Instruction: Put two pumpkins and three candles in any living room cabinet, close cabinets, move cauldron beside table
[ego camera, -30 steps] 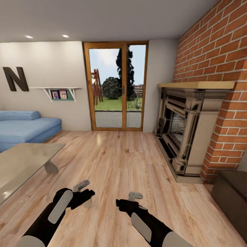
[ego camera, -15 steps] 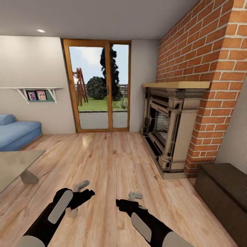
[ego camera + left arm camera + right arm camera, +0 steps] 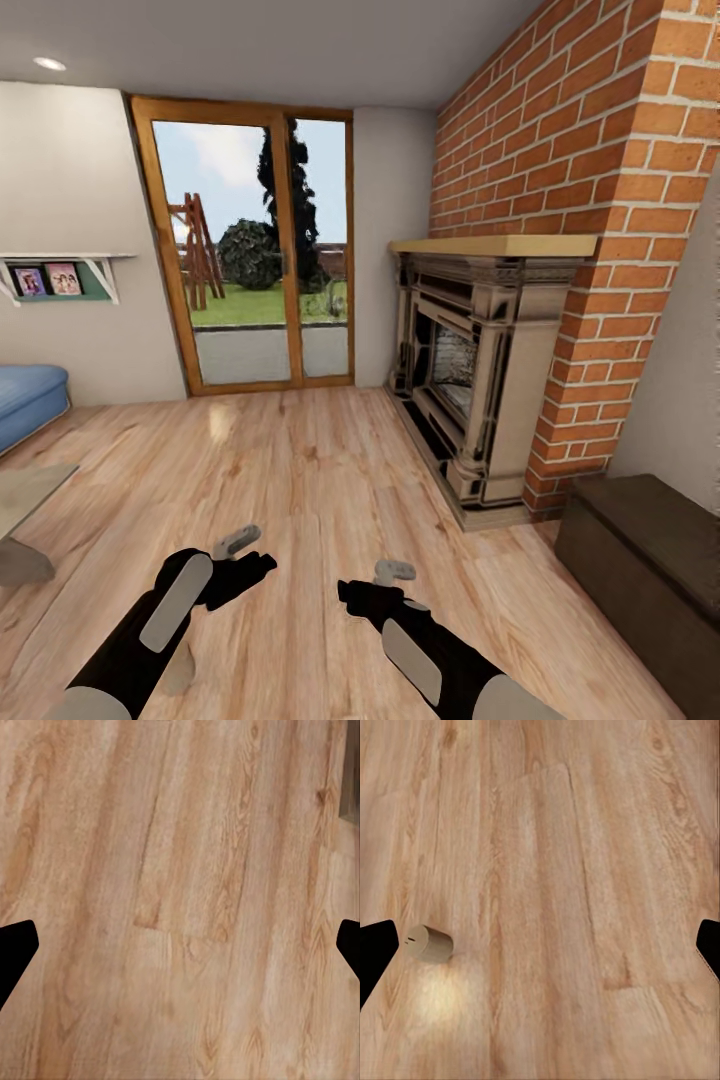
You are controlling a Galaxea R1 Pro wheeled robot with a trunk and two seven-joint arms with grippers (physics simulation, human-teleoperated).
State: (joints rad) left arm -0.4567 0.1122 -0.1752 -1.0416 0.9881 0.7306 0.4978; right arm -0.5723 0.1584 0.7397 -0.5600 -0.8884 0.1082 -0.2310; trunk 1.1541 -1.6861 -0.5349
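Cabinet (image 3: 650, 560) rt; both hands empty, open.

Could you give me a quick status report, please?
Both grippers, left and right, open and empty. Cabinet at right, closed. Small cylinder lying on floor.

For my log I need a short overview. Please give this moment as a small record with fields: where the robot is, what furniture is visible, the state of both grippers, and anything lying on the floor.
place: living room with wood floor
cabinet: dark-brown low unit, at right beside the fireplace, fronts not readable
table: glass corner at far left
sofa: blue, far left
door: glass patio door ahead
left gripper: open, empty, over floor
right gripper: open, empty, over floor
floor item: small tan cylinder lying on its side, possibly a candle
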